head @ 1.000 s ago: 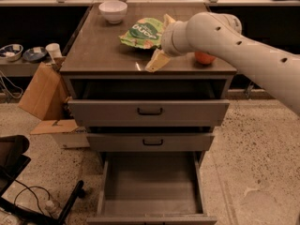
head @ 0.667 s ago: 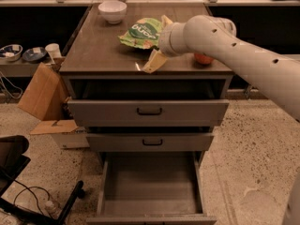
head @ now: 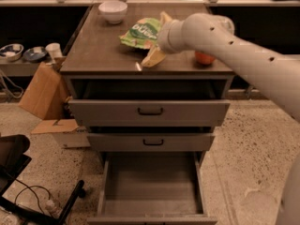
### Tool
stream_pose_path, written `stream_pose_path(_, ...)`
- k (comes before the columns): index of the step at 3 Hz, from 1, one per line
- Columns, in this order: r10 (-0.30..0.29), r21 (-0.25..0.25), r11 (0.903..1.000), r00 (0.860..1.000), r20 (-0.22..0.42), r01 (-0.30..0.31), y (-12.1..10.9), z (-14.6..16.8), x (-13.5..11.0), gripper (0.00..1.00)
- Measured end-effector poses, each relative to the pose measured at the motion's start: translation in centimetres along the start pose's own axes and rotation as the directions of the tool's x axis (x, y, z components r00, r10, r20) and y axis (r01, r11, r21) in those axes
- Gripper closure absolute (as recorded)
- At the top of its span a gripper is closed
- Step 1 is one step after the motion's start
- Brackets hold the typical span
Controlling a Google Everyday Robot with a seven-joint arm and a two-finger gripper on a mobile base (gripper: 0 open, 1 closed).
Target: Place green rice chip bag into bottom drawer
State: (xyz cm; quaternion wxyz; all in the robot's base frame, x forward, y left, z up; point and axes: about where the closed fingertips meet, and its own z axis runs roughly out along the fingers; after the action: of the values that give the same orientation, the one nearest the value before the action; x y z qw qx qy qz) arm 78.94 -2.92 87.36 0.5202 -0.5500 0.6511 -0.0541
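Note:
The green rice chip bag (head: 139,32) lies on the back middle of the cabinet top (head: 101,50). My gripper (head: 157,37) comes in from the right at the bag's right edge. Its tan fingers (head: 153,57) are spread apart, one behind the bag and one in front of it, so it is open. The white arm crosses the right side of the view. The bottom drawer (head: 152,184) is pulled out below, and its wide box interior holds nothing.
A white bowl (head: 112,11) stands at the back left of the top. A red apple (head: 205,58) sits at the right, partly behind my arm. Two upper drawers with black handles (head: 150,110) are slightly out. A cardboard box (head: 40,90) and cables lie on the floor at left.
My gripper has shifted slightly left, closer onto the bag's right edge. The bag and drawers have not moved.

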Motion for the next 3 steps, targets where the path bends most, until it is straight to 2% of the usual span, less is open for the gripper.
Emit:
stream_pose_path(1, -0.019, 0.031, 0.9993, 1.000, -0.004, 0.020, -3.1, -0.3, -0.2, 0.06)
stream_pose_path(2, -0.054, 0.072, 0.9959, 0.998, -0.009, 0.055, -7.3, -1.7, -1.3, 0.00)
stream_pose_path(3, -0.056, 0.088, 0.9945, 0.998, -0.005, 0.056, -8.4, -2.2, -1.7, 0.00)
